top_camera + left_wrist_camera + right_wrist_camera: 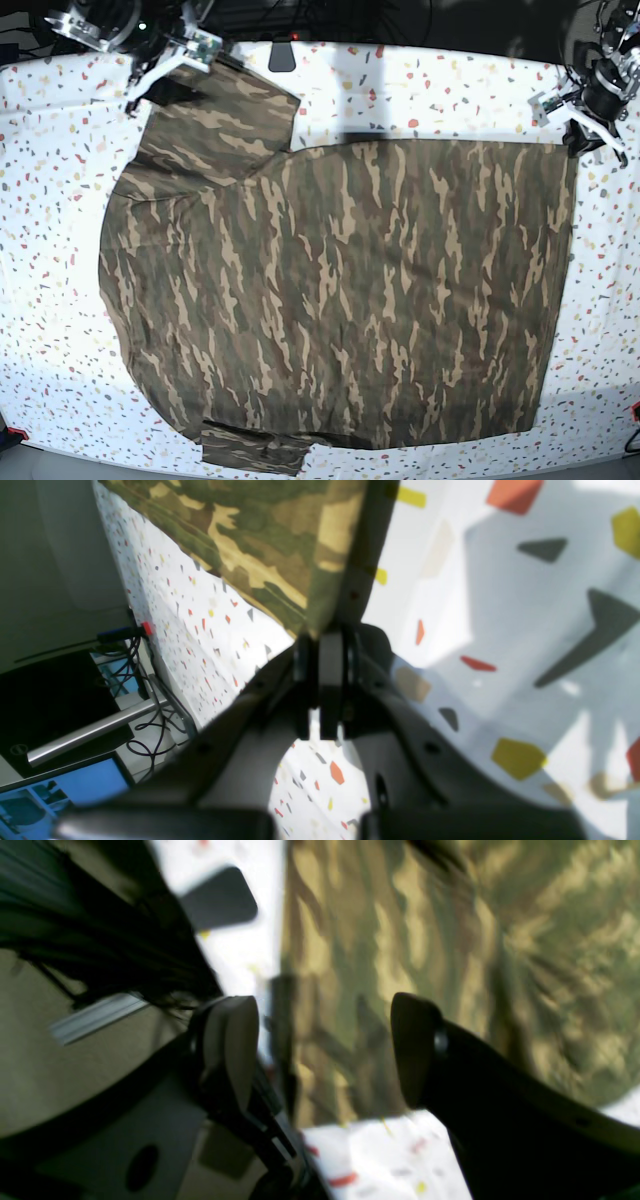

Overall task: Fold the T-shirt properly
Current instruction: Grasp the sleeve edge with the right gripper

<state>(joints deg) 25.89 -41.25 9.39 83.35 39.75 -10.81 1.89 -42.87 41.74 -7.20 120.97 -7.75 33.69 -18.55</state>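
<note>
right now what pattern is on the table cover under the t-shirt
White with small scattered flecks of orange, yellow and grey on the table cover, clearest in the base view.

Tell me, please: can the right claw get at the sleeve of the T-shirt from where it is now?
Probably yes. The right claw is open right over the sleeve of the T-shirt, and nothing lies between its fingers and the cloth. The sleeve lies flat on the table, so pinching an edge may need care.

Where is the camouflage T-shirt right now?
In the base view, the T-shirt lies spread flat across the speckled table, filling its middle, with one far corner pinched by the left gripper.
</note>
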